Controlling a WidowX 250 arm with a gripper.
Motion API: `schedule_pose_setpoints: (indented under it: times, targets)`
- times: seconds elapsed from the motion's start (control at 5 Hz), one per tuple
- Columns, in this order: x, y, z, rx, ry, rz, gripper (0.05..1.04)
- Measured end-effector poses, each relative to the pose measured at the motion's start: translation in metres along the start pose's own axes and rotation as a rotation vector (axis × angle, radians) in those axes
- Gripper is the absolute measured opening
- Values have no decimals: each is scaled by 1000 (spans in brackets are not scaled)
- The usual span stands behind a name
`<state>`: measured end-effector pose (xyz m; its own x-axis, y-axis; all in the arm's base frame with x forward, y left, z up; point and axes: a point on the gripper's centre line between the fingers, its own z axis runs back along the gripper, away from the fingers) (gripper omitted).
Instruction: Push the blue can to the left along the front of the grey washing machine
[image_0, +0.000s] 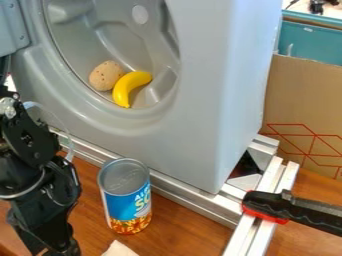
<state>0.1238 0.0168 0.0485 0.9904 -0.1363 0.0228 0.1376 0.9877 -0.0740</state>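
The gripper (55, 239) hung at the near left (how far open, or whether it held anything, could not be told). Just to its right, a can (127, 197) stood upright on the table (177, 232). A clamp (274, 206) sat farther right. Beyond, a banana (127, 88) lay beside a speckled brown lump (105, 75) in the drum (120, 42).

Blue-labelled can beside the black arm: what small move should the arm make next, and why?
I'd probably ease the arm slightly away from the can: the can stands upright on the wooden table, seemingly close beside the arm, and could be bumped.
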Motion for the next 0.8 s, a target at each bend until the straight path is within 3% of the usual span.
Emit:
schedule_pose_setpoints:
  times: [0.2,0.6,0.8]
  targets:
    - [-2,-1,-1,-3,5,-2,1000]
    - [16,-20,8,-52,-74,-54,1000]
    - [37,-32,2,-76,-112,-100,1000]
